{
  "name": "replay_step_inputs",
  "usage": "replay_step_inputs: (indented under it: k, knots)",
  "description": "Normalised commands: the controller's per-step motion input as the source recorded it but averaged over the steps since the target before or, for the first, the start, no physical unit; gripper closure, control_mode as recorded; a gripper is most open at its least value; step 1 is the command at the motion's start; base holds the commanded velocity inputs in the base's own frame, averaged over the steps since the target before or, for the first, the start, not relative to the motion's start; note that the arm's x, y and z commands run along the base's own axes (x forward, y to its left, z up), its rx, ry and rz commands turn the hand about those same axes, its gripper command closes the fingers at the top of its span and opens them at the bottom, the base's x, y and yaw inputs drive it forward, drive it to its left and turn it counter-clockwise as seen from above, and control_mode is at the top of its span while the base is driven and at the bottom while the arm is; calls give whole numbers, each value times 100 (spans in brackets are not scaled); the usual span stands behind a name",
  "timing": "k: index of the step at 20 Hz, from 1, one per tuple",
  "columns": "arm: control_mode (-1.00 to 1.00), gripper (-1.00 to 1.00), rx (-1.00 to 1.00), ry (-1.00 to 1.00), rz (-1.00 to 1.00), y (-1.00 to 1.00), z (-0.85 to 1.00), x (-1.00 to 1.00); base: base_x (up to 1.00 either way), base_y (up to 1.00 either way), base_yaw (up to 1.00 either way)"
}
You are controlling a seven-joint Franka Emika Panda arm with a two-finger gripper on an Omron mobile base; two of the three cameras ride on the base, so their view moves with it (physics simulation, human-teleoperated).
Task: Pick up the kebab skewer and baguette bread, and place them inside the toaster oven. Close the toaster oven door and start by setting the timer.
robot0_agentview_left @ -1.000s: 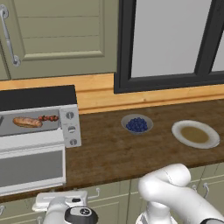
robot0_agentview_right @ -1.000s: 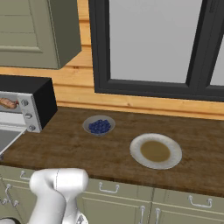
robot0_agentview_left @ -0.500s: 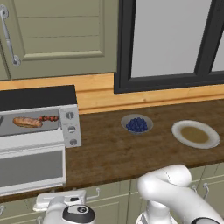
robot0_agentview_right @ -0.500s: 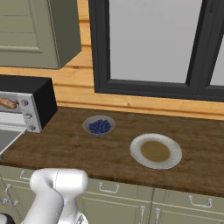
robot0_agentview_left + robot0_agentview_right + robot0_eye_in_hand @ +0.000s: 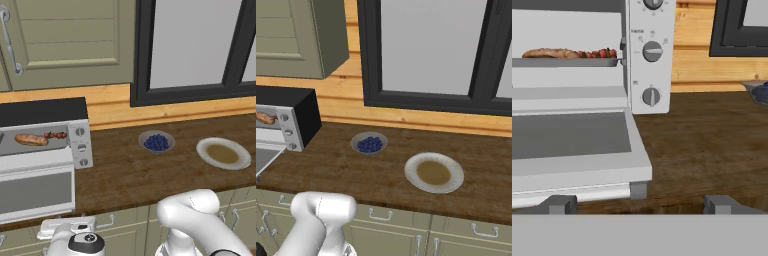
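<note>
In front of the lowered toaster oven door (image 5: 572, 150), the gripper (image 5: 639, 204) hangs low with its jaws spread wide, grasping nothing; one dark fingertip (image 5: 559, 204) sits just below the door's front edge and the other stands off to its side over the wooden counter (image 5: 712, 145). Compared with a second ago, the hand has crept a little along the cabinet fronts below the counter edge, while the door, the food and the dishes lie where they were.

The door lies folded down flat, its silver handle bar along the near edge. Behind it, inside the toaster oven (image 5: 45, 135), the baguette bread (image 5: 31, 139) rests on the rack with its long axis running side to side, parallel to the oven's front. The kebab skewer (image 5: 55, 135) lies end to end with it, pointing the same way, on the side nearer the column of knobs (image 5: 652, 51); whether the two touch I cannot tell.

Further along the counter stand a bowl of blueberries (image 5: 156, 142) and, well apart from the oven, a white plate (image 5: 223, 153) with a brownish centre.
</note>
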Motion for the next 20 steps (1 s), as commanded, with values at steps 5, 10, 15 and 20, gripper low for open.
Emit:
replay_step_inputs:
  k: [5, 10, 15, 20]
  knots:
    - [-100, -100, 0, -2, 0, 6, -14, 12, 0, 0, 0]
    - [-100, -100, 0, -2, 0, 9, -21, 16, 0, 0, 0]
    - [-100, -100, 0, -4, 0, 8, -18, 19, 0, 0, 0]
    - [-100, -100, 0, -3, 0, 9, -18, 20, 0, 0, 0]
